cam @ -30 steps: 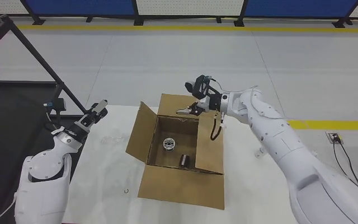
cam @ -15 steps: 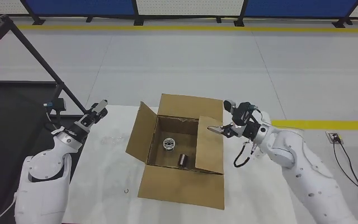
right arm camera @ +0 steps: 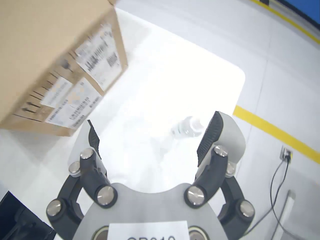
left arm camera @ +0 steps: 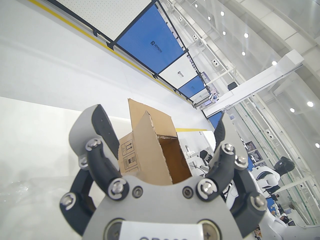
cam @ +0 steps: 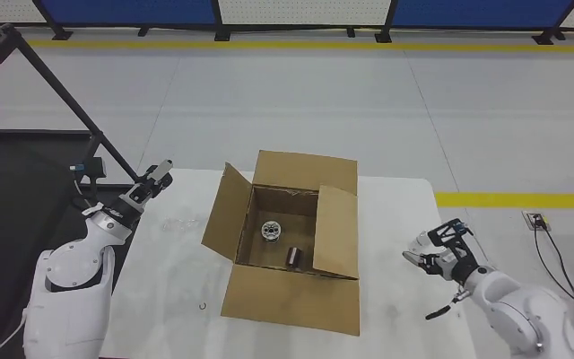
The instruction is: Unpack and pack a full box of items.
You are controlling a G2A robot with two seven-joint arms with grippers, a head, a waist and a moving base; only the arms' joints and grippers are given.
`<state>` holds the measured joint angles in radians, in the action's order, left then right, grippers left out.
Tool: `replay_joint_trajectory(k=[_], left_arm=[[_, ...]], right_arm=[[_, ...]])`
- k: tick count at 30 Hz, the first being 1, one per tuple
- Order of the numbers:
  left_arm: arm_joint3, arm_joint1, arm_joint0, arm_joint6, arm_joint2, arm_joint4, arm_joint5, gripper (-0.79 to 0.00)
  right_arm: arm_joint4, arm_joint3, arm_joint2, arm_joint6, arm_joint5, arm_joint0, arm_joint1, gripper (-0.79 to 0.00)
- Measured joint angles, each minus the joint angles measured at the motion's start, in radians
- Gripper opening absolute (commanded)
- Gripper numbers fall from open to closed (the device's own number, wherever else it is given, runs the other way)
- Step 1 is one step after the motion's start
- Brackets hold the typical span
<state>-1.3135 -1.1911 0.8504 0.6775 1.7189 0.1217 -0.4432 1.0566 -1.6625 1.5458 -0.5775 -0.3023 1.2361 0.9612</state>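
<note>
Spread fingers point(right arm camera: 210, 133), cardboard box point(right arm camera: 57, 51), possibly a clear bottle point(right arm camera: 186, 129), white table point(right arm camera: 162, 71).

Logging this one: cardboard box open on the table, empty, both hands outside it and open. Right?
Not empty: the top view shows two small things inside the box, a round metal part and a dark cylinder. The rest holds: box open on the table, left hand and right hand outside it, both open.
</note>
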Motion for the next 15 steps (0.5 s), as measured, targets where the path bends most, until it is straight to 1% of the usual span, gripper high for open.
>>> replay_joint_trajectory(k=[4, 8, 9, 10, 11, 13, 14, 15], left_arm=[[0.000, 0.000, 0.000, 0.000, 0.000, 0.000, 0.000, 0.000], [0.000, 0.000, 0.000, 0.000, 0.000, 0.000, 0.000, 0.000], [0.000, 0.000, 0.000, 0.000, 0.000, 0.000, 0.000, 0.000], [0.000, 0.000, 0.000, 0.000, 0.000, 0.000, 0.000, 0.000], [0.000, 0.000, 0.000, 0.000, 0.000, 0.000, 0.000, 0.000], [0.000, 0.000, 0.000, 0.000, 0.000, 0.000, 0.000, 0.000], [0.000, 0.000, 0.000, 0.000, 0.000, 0.000, 0.000, 0.000], [0.000, 0.000, 0.000, 0.000, 0.000, 0.000, 0.000, 0.000]], right_arm=[[0.012, 0.086, -0.030, -0.029, 0.066, -0.048, 0.007, 0.000], [0.014, 0.197, -0.079, -0.041, 0.075, -0.129, 0.015, 0.000], [0.013, 0.234, -0.093, -0.033, 0.072, -0.157, 0.019, -0.031], [0.011, 0.263, -0.102, -0.023, 0.069, -0.177, 0.021, -0.105], [0.009, 0.291, -0.111, -0.011, 0.065, -0.195, 0.023, -0.219], [0.008, 0.345, -0.130, 0.020, 0.057, -0.233, 0.028, -0.419], [0.009, 0.366, -0.137, 0.031, 0.053, -0.247, 0.030, -0.462], [0.006, 0.391, -0.146, 0.041, 0.046, -0.264, 0.033, -0.529]])
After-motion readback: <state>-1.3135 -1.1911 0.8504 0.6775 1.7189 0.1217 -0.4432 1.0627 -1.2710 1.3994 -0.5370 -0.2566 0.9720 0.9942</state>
